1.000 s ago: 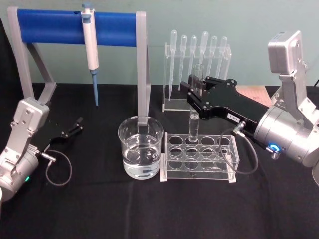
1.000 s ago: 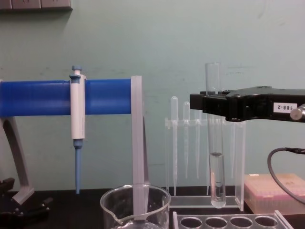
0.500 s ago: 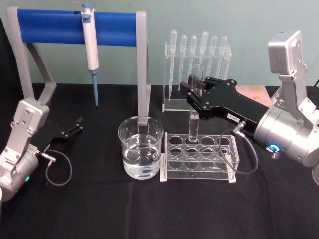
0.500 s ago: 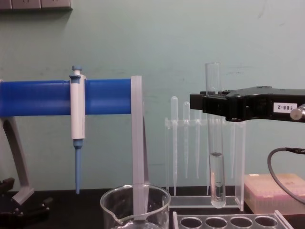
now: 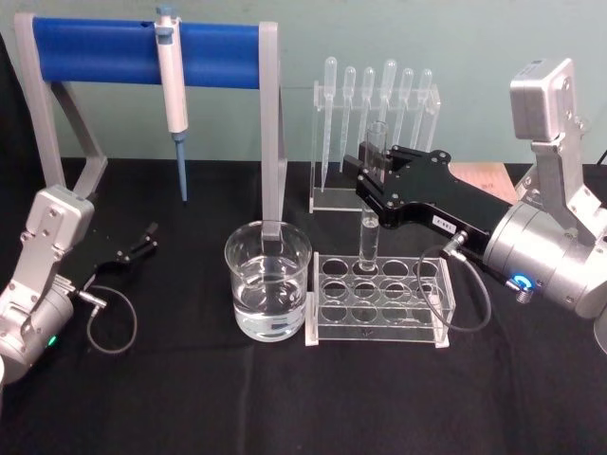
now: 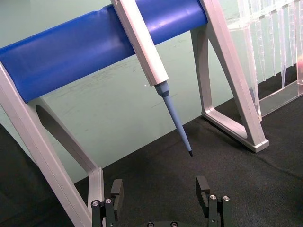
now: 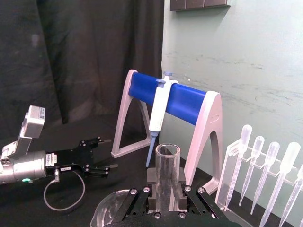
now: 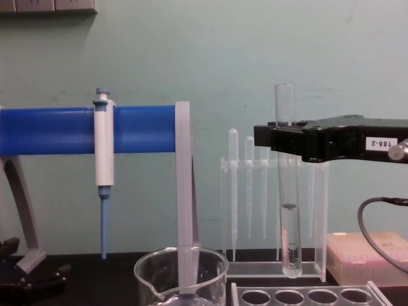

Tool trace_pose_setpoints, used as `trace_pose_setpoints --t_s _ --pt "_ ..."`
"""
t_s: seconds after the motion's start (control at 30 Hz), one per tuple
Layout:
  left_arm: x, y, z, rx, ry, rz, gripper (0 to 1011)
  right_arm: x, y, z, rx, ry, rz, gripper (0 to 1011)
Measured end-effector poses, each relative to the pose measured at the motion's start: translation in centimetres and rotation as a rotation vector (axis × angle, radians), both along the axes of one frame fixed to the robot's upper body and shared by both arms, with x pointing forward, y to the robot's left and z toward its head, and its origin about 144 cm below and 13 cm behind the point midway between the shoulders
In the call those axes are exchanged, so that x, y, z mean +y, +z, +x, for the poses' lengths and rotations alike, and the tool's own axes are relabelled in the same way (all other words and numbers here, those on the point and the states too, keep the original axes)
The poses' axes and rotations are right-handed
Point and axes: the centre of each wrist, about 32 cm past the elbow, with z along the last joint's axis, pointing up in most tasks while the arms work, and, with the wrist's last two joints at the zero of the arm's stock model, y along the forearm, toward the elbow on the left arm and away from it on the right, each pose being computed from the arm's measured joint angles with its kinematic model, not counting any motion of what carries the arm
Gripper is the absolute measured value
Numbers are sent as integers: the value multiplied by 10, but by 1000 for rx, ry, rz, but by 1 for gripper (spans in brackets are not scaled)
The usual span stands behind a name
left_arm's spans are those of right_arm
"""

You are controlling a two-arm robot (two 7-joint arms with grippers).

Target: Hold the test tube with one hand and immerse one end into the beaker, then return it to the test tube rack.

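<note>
My right gripper (image 5: 372, 178) is shut on the test tube (image 5: 369, 237), gripping it near its open rim. The tube (image 8: 290, 229) hangs upright, with clear liquid in its lower part. Its round bottom hangs a little above the back row of the clear rack (image 5: 379, 296). The right wrist view shows the tube's rim (image 7: 168, 153) standing up between the closed fingers. The beaker (image 5: 268, 282), about half full of clear liquid, stands just left of the rack, and its rim (image 8: 182, 262) lies higher than the tube's bottom. My left gripper (image 5: 142, 243) rests open at the far left, with nothing between its fingers (image 6: 204, 187).
A blue-barred stand (image 5: 142, 43) with a white-and-blue pipette (image 5: 174, 90) hanging on it fills the back left; one leg (image 5: 274, 142) stands right behind the beaker. A clear holder of plastic pipettes (image 5: 379, 95) stands behind the rack. A pink box (image 8: 366, 255) sits at the right.
</note>
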Motion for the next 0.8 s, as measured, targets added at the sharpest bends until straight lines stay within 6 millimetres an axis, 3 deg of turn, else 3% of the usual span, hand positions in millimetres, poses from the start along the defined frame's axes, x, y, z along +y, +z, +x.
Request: trace_pose_setpoints --t_s 0.8 --pt "0 0 0 0 0 0 1000 0 0 0 0 0 0 226"
